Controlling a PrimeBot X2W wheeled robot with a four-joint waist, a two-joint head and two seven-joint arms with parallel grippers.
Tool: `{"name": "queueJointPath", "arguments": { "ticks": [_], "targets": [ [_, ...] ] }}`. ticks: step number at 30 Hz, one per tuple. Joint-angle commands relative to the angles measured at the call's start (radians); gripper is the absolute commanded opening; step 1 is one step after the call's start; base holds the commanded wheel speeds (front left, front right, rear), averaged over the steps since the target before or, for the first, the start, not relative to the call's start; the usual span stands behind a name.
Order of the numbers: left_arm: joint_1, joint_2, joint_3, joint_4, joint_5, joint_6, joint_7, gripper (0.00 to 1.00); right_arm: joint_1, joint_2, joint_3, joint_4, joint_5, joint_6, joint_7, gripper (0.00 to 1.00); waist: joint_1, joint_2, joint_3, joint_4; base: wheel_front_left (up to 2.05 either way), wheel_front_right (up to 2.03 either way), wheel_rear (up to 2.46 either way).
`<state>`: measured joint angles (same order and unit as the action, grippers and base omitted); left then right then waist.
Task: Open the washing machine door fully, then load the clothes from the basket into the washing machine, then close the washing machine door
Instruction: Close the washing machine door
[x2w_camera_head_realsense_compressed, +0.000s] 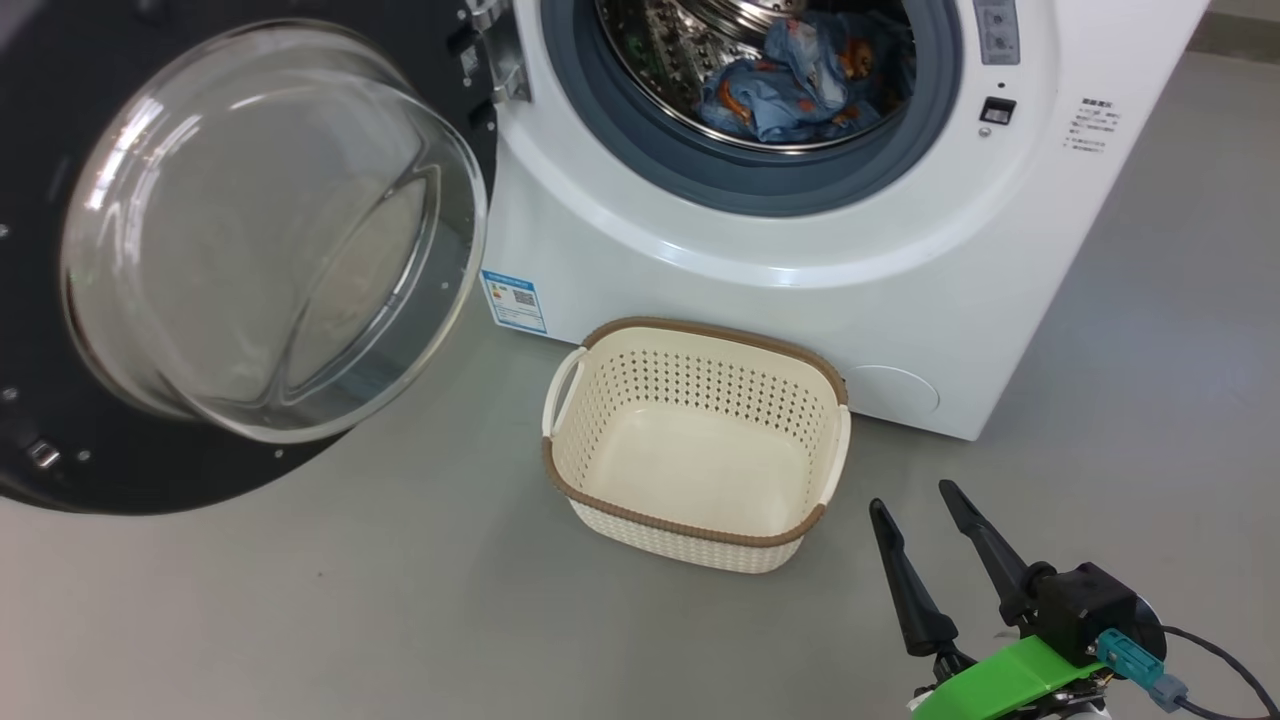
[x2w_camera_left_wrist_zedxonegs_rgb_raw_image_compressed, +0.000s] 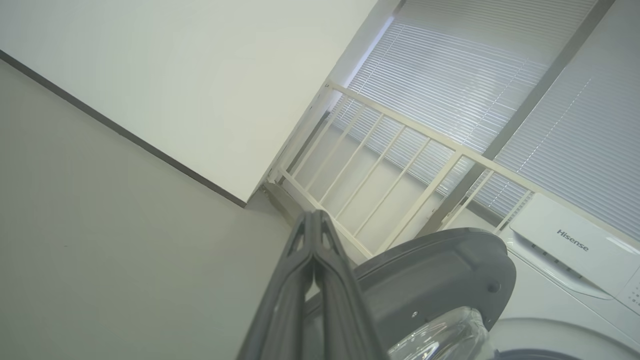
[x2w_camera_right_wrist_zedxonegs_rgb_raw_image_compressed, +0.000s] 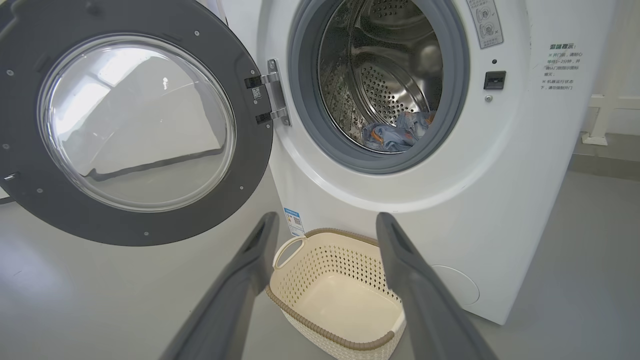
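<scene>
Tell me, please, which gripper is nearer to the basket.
Right. The right gripper hovers open just beside the basket; the left gripper, shut, is over by the washing machine door, farther off.

The brand "Hisense" stands on the washing machine (x2w_camera_left_wrist_zedxonegs_rgb_raw_image_compressed: 560, 250)

The basket (x2w_camera_head_realsense_compressed: 700, 385) and washing machine (x2w_camera_head_realsense_compressed: 900, 300) stand on the grey floor (x2w_camera_head_realsense_compressed: 400, 600).

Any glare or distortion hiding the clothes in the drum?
Head view: clothes sharp in the drum; reflections streak the washing machine door glass. Right wrist view: dimmer but unobstructed. Left wrist view: bright blinds behind the shut left claw.
</scene>
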<state>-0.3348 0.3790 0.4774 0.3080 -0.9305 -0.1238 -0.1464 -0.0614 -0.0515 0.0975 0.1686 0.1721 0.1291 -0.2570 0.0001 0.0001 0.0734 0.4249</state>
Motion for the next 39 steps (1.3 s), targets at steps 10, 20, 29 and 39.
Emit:
{"name": "queueJointPath", "arguments": {
  "ticks": [10,20,29,39],
  "targets": [
    [-0.122,0.152,0.104,0.188,-0.403,-0.007,0.147,0.0,-0.055,0.001,0.042,-0.023,0.01,0.002,-0.005,1.0,-0.0001,-0.0001,0.037,-0.072,0.0,0.0,0.0],
    [-0.223,0.237,0.23,0.412,-0.642,-0.002,0.325,0.0,-0.062,0.001,0.036,-0.032,-0.021,0.002,-0.005,1.0,-0.0001,-0.0001,0.079,-0.134,0.0,0.0,0.0],
    [-0.251,0.272,0.244,0.495,-0.667,-0.003,0.367,0.0,-0.073,0.001,0.036,-0.035,-0.039,0.002,-0.002,1.0,-0.0001,-0.0001,0.108,-0.168,0.0,0.0,0.0],
    [-0.253,0.255,0.228,0.521,-0.655,-0.006,0.376,0.0,-0.072,0.001,0.049,-0.033,-0.035,0.002,0.001,1.0,-0.0001,-0.0001,0.108,-0.193,0.0,0.0,0.0]
  ]
}}
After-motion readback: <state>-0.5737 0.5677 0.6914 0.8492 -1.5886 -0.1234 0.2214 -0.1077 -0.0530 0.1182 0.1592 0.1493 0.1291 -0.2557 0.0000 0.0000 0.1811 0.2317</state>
